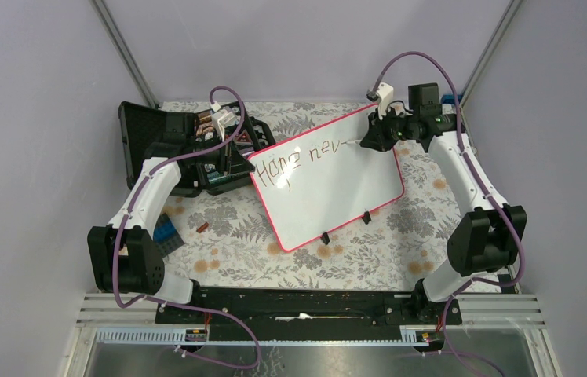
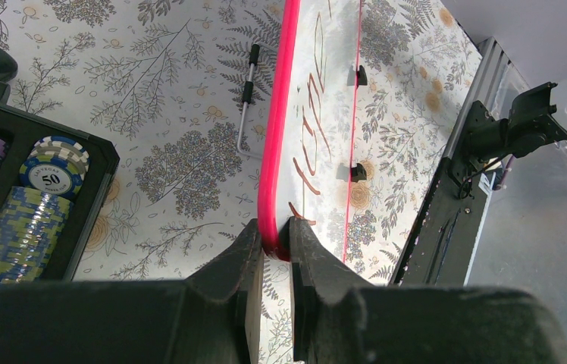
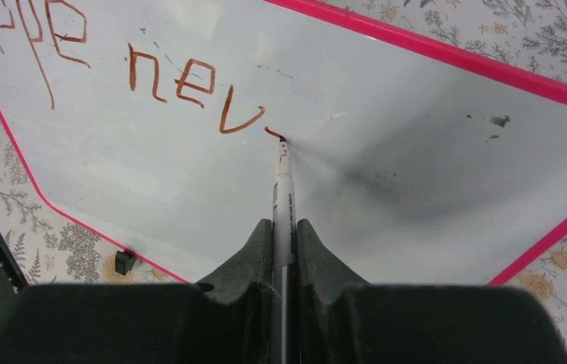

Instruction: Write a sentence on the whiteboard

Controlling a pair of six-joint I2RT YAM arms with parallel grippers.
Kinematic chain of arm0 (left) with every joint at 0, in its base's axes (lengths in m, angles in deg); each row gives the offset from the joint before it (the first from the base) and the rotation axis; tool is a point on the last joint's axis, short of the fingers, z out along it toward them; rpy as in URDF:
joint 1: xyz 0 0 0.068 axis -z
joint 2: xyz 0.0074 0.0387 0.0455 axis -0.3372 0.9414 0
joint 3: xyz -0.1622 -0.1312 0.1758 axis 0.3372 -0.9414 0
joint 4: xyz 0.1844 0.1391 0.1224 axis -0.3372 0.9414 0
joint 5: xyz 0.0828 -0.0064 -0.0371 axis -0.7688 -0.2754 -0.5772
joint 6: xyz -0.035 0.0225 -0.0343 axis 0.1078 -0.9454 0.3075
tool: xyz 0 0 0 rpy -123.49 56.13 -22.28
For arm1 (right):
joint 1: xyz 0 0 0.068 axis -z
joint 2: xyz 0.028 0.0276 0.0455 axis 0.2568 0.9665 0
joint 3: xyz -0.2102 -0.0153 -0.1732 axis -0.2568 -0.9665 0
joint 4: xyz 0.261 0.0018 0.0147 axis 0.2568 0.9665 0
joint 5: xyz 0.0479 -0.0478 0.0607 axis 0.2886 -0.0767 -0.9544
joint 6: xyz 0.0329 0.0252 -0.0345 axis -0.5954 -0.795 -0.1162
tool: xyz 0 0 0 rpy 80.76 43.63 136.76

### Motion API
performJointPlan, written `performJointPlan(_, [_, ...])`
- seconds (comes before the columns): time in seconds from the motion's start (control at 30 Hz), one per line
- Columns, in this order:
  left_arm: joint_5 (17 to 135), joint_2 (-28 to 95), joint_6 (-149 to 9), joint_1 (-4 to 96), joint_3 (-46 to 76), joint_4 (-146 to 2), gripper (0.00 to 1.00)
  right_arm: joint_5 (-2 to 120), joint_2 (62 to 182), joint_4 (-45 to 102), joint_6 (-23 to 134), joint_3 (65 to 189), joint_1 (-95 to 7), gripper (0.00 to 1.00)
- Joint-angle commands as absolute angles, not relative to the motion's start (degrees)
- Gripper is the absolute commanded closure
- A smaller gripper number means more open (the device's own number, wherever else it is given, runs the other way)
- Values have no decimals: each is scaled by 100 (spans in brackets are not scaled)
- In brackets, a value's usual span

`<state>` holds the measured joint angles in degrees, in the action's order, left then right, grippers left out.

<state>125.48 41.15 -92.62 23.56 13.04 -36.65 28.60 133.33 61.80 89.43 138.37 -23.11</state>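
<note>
White arms (image 1: pixel 149 184), black joints (image 1: pixel 127 261), black left pincer (image 2: pixel 275 236) and right pincer (image 3: pixel 284 227), purple cables (image 1: pixel 416 53).

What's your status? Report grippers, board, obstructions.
Left gripper shut on the whiteboard rim. Right gripper shut on the marker, tip on board. Sentence reads "Hope nev", unfinished. Black case at the board's left end, away from the pen.

Bright, even light; a soft grey shadow lies on the whiteboard (image 3: pixel 417 114); wrist-view foregrounds blur.
</note>
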Motion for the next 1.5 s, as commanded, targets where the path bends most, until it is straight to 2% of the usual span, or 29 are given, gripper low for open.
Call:
performJointPlan(0.0, [12494, 4149, -9627, 2463, 1419, -3828, 100, 3039, 13394, 6103, 9088, 14050, -2150, 100])
performJointPlan(0.77, [12494, 4163, -9631, 2463, 1424, -3830, 100, 2818, 13612, 6179, 8958, 14433, -2289, 100])
performJointPlan(1.47, [12480, 4202, -9615, 2471, 1467, -3828, 100, 2748, 13317, 6257, 9129, 13773, -2376, 100])
